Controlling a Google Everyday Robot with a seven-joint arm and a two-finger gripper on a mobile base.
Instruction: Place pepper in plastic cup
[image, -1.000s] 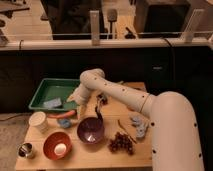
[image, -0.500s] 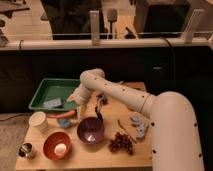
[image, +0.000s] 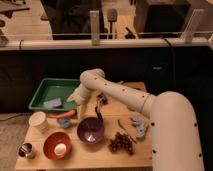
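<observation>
The plastic cup is cream-white and stands upright at the table's left side. The pepper is a long orange-red piece lying flat just right of the cup and in front of the green tray. My gripper is the pale end of the white arm. It hangs by the right front corner of the green tray, close to the right end of the pepper. Nothing shows in it.
A green tray with a blue sponge stands at the back left. A small metal cup and an orange bowl holding a pale object stand at the front left. Grapes and a grey-blue object lie to the right.
</observation>
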